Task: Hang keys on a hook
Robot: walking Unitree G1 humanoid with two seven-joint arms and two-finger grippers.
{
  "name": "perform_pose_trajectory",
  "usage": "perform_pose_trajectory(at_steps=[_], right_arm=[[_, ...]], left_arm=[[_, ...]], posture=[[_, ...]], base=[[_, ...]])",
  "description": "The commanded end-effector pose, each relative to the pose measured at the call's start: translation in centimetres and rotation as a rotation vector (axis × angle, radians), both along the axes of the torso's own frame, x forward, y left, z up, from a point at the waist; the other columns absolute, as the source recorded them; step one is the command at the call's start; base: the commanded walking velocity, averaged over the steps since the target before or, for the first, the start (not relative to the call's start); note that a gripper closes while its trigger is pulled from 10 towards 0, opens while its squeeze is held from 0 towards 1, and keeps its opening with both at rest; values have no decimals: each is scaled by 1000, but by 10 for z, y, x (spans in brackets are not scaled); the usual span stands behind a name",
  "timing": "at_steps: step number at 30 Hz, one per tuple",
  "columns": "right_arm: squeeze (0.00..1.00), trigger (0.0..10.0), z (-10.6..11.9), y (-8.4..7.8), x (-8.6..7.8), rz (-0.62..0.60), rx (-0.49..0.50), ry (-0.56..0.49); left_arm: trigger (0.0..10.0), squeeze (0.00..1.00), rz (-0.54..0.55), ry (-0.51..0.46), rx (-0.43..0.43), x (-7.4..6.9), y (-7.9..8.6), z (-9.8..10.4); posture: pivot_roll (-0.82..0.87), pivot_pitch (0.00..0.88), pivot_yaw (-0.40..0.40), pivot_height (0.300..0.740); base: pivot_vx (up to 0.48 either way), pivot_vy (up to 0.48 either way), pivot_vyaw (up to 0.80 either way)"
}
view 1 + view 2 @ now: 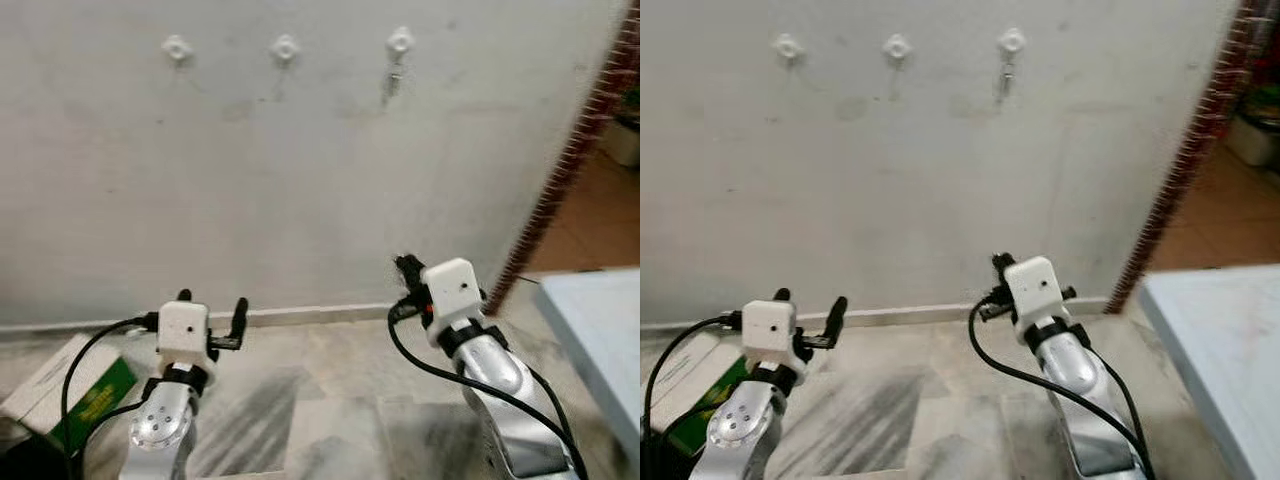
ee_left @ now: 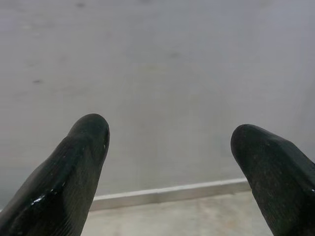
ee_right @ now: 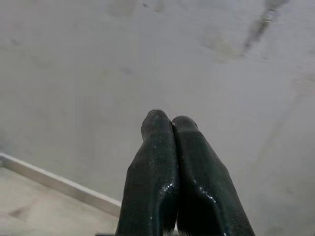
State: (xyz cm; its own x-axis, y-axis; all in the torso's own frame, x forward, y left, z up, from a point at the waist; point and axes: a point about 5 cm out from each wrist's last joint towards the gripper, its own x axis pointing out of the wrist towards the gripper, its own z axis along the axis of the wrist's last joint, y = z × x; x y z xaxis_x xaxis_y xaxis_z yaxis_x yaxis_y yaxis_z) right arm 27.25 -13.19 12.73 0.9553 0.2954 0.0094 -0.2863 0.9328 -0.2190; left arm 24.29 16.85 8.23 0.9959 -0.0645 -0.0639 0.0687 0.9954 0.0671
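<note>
Keys (image 1: 392,82) already hanging on rightmost hook (image 1: 400,41), well above my tools. Right tool (image 3: 171,123) pinched closed, empty; left tool (image 1: 212,313) spread open, empty. Hanging looks done; next I'd just back off.

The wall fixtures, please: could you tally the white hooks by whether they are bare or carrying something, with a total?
Bare white wall hooks: 2
White wall hook carrying the small metal keys: 1
Total: 3 hooks
</note>
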Motion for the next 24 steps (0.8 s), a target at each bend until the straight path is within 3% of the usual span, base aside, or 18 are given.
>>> perform_pose_trajectory(at_steps=[1, 10, 19, 24], right_arm=[[0, 10000, 7, 1, 0, 5, -3, -32], [0, 10000, 8, -1, 1, -16, 5, -37], [0, 10000, 8, -3, 2, -26, 18, -34], [0, 10000, 8, -3, 2, -27, 17, -31]], left_arm=[[10000, 0, -8, 4, 2, 2, -1, 1], [10000, 0, -23, 18, -5, 1, -1, 1], [10000, 0, -27, 33, -25, 2, -2, 1], [10000, 0, -29, 39, -30, 3, -2, 1]], posture=[[30, 0, 49, 740], [32, 0, 57, 740], [32, 0, 60, 740], [27, 0, 58, 740]], base=[[0, 0, 800], [0, 0, 800], [0, 0, 0], [0, 331, 0]])
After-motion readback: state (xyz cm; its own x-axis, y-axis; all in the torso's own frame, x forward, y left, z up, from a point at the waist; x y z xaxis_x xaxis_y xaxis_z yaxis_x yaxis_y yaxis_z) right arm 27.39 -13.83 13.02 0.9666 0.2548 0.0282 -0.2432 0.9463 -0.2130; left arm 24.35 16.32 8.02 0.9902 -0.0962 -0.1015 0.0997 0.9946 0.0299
